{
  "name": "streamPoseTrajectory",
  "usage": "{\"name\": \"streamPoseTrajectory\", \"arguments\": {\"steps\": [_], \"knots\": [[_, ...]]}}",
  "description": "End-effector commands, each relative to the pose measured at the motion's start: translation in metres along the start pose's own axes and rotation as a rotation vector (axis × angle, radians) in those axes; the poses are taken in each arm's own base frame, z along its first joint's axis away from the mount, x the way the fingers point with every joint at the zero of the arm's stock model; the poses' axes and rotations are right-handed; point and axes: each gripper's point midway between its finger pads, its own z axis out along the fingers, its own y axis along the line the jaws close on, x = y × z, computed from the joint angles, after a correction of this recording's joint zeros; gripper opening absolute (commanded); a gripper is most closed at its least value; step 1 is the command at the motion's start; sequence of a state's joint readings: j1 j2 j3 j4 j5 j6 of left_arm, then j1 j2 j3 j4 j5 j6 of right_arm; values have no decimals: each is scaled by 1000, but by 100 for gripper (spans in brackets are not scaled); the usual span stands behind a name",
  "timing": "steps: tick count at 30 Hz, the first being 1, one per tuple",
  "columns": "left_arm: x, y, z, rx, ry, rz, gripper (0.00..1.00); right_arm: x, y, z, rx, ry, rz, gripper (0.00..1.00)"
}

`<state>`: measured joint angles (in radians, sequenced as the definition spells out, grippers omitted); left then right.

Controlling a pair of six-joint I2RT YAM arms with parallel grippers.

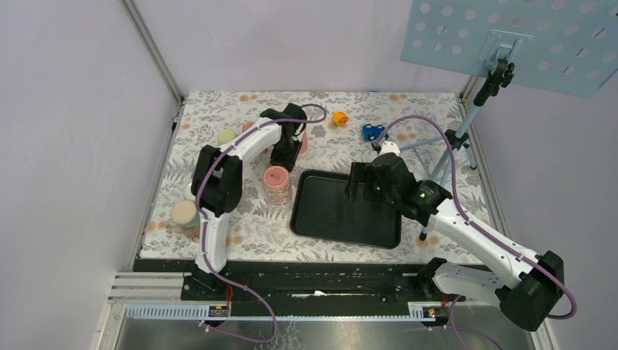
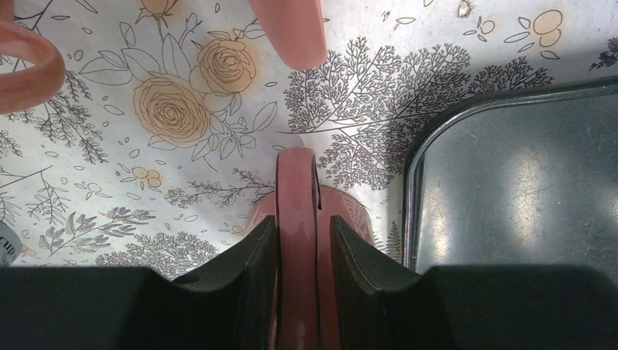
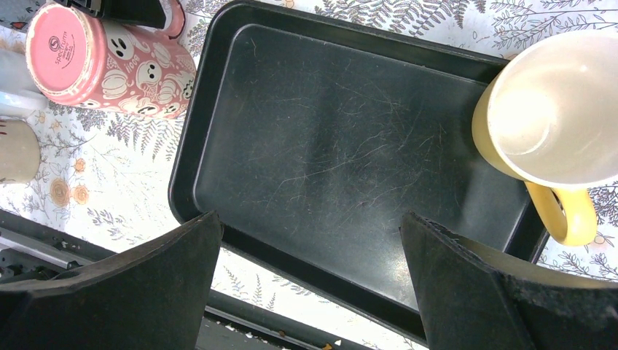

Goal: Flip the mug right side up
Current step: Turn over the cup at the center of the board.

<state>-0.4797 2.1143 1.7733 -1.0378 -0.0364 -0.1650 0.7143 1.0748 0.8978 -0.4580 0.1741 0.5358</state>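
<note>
left gripper (image 2: 300,227) closing on mug (image 3: 116,65) handle (image 2: 296,197) | mug stood inverted beside tray (image 3: 350,146) | right gripper (image 3: 310,226) spread wide above tray

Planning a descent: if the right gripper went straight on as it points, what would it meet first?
Likely the bare floor of the black tray, depth unclear; the right gripper hangs open over it, clear of the yellow mug.

Both arms share one build: the left arm (image 1: 251,142) and right arm (image 1: 481,240) have white shell links and black joint housings. A purple cable (image 1: 412,119) runs along each. A green light (image 1: 423,195) glows on the right one. The fingers (image 2: 244,270) are matte black wedges.
</note>
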Motion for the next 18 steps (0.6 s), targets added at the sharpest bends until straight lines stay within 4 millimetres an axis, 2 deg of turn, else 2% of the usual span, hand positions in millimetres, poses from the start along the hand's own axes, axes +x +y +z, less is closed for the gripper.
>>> {"name": "streamPoseTrajectory", "arguments": {"steps": [1,7,14,18], "knots": [[-1,-2,-2,14,-14,8,36,-10,4,-3,-10,-48,7,100],[1,-1,2,12,-8,10,33,-9,3,-2,-8,-45,7,100],[-2,3,-3,-3,-27,8,0,-9,3,-2,-6,-45,8,100],[-8,7,-21,-21,-78,17,0,-10,6,-2,-15,-43,10,100]]}}
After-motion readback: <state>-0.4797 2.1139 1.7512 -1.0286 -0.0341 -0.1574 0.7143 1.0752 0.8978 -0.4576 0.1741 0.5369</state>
